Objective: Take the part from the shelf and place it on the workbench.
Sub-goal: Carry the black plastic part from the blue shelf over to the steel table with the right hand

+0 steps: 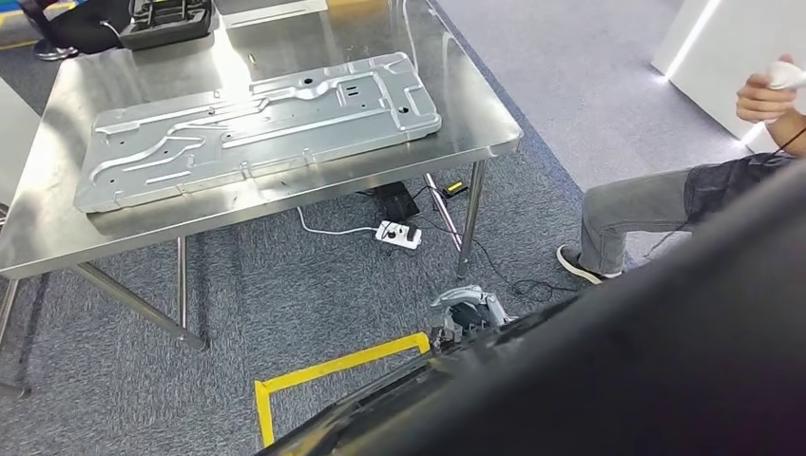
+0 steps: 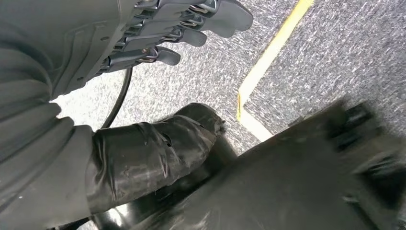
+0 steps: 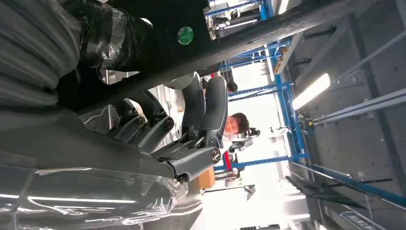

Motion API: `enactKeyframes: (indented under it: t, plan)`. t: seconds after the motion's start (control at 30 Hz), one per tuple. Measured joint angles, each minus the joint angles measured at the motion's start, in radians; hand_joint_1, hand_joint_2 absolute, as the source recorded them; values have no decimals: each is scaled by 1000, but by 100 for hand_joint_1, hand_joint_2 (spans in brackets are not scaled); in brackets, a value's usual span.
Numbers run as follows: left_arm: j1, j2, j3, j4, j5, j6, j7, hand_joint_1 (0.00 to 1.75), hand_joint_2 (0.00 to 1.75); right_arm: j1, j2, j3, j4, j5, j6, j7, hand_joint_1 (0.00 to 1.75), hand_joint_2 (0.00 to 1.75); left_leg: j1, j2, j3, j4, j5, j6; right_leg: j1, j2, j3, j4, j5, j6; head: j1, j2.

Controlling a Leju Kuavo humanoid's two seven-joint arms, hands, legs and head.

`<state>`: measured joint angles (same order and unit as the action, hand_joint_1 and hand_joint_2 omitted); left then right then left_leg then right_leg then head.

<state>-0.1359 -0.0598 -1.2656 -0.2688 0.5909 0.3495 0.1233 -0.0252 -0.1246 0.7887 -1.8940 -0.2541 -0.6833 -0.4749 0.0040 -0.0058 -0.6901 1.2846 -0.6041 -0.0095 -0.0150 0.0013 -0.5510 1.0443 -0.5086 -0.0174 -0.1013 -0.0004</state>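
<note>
Green round sticker [image 3: 185,35] on black part [image 3: 230,36]

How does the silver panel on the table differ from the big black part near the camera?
The silver panel is bright metal with pressed ribs; the black part is dark and blurred. The silver panel lies flat on the table; the black part is off it, above the carpet. Both look large.

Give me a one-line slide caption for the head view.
Large stamped grey sheet-metal panel lying flat on a stainless-steel workbench, a seated person at right, yellow floor tape below.
</note>
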Motion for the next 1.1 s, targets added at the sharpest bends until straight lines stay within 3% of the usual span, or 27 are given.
enactKeyframes:
  t: [0.03, 0.07, 0.13, 0.2, 0.27, 0.37, 0.4, 0.47, 0.53, 0.57, 0.67, 0.73, 0.8, 0.87, 1.07, 1.1]
  plan:
    - [0, 3, 2, 0, 2, -2, 1, 0, 175, -3, 0, 3, 3, -1, 0, 0, 175, 175, -1, 0, -31, 34, 6, 2, 3, 0, 8, 0, -6, -1, -1, 0]
    - [0, 6, 5, 0, 3, -3, 1, 0, 175, -6, 1, 6, 6, -2, 1, -1, 175, 175, -2, 0, -43, 30, 32, 8, 5, 1, 17, 0, -13, -2, -1, 0]
    - [0, 13, 10, 0, 8, -3, 0, 0, 175, -16, 6, 12, 13, -3, 2, -2, 175, 175, -11, 0, -15, -80, 123, 26, 9, 3, 37, -2, -29, -3, -1, 0]
    - [2, 23, 16, 1, 11, -1, -5, 0, 175, -27, 12, 17, 22, -4, 4, -4, 175, 175, -24, 1, 31, -193, 173, 48, 10, 6, 48, -6, -42, 2, 0, 0]
    - [2, 30, 20, 2, 11, 2, -12, 0, 175, -34, 17, 22, 33, -6, 5, -8, 175, 175, -32, 0, 53, -235, 165, 62, 9, 5, 56, -11, -41, 12, 1, 0]
    - [6, 34, 22, 2, 8, 6, -19, 0, 175, -41, 22, 26, 42, -11, 5, -14, 175, 175, -24, -3, 94, -282, 162, 70, 8, 1, 69, 5, -37, 25, 3, 0]
    - [6, 35, 22, 3, 6, 7, -20, 0, 175, -44, 23, 26, 45, -12, 4, -15, 175, 175, -20, -4, 110, -294, 162, 71, 8, 1, 57, 32, -52, 29, 6, 0]
    - [4, 37, 22, 3, 2, 9, -23, 0, 175, -49, 24, 28, 52, -15, 4, -16, 175, 175, -19, -4, 127, -303, 155, 72, 4, 2, -6, 133, -95, 37, 10, 0]
    - [5, 36, 22, 3, -2, 9, -27, 0, 175, -47, 24, 28, 58, -17, 4, -18, 175, 175, -17, -4, 138, -302, 142, 70, -1, 2, -78, 214, -112, 46, 11, 0]
    - [7, 36, 22, 3, -5, 9, -30, 0, 175, -46, 24, 28, 60, -19, 4, -19, 175, 175, -14, -4, 146, -300, 134, 67, -5, 1, -94, 214, -93, 51, 12, 0]
    - [9, 36, 22, 3, -9, 10, -35, 0, 175, -46, 24, 28, 67, -22, 3, -20, 175, 175, -5, -5, 170, -287, 105, 51, -17, 2, -74, 78, 28, 67, 16, 0]
    - [6, 38, 22, 4, -11, 8, -32, 0, 175, -46, 25, 29, 72, -27, 3, -21, 175, 175, -4, -6, 169, -273, 88, 35, -13, 1, -64, 21, 47, 56, 25, 0]
    - [5, 38, 22, 4, -11, 2, -23, 0, 175, -46, 27, 30, 77, -34, 5, -25, 175, 175, -4, -6, 167, -261, 78, 21, -6, 0, -62, 15, 35, 31, 29, 0]
    - [5, 39, 22, 4, -12, -4, -14, 0, 175, -46, 31, 31, 81, -37, 8, -29, 175, 175, -1, -4, 168, -248, 71, 13, -7, 1, -53, 13, 35, 17, 29, 0]
    - [3, 40, 22, 4, -12, -5, -12, 0, 175, -48, 36, 31, 84, -38, 11, -31, 175, 175, 1, -1, 152, -208, 64, 8, -9, 2, -38, 6, 31, 9, 26, 0]
    - [3, 40, 22, 4, -12, -5, -14, 0, 175, -49, 38, 32, 87, -38, 9, -33, 175, 175, 2, -1, 106, -141, 46, 5, -7, 1, -30, 5, 24, 5, 26, 0]
